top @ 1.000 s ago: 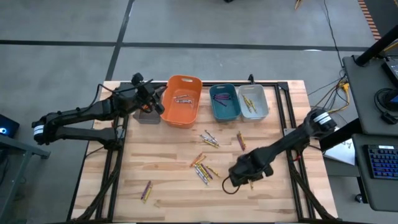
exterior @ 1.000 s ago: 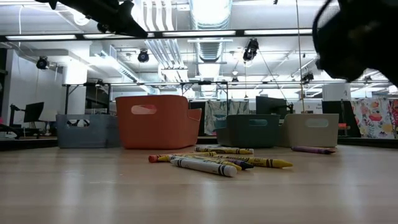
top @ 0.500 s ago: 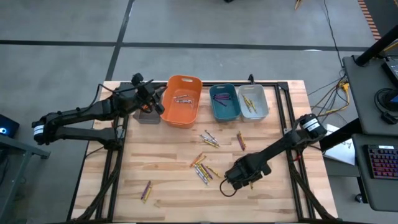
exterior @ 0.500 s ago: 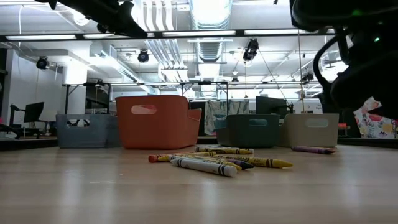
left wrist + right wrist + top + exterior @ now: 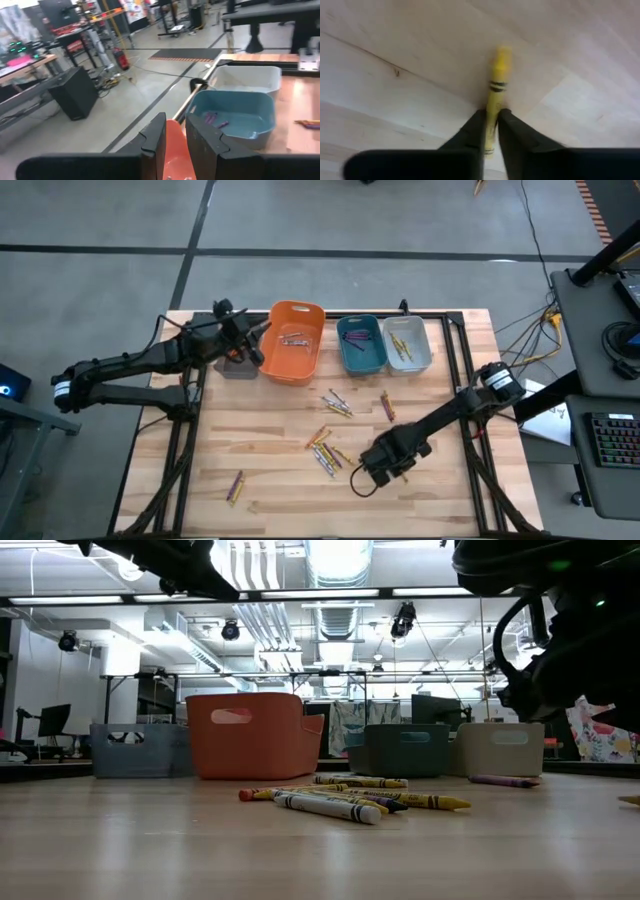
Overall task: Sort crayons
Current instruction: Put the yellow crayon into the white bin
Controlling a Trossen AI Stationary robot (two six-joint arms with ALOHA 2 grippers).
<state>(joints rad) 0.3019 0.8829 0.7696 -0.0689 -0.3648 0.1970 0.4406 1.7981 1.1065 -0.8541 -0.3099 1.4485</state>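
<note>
Right gripper [image 5: 490,131] jaws clamped on yellow crayon [image 5: 497,85]; left gripper [image 5: 174,145] jaws narrowly apart, empty.

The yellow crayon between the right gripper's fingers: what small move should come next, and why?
Probably a short lift straight up. The right gripper is shut on the yellow crayon, which lies at the wooden table. Raising it first would clear the loose crayons nearby before carrying it toward the bins.
</note>
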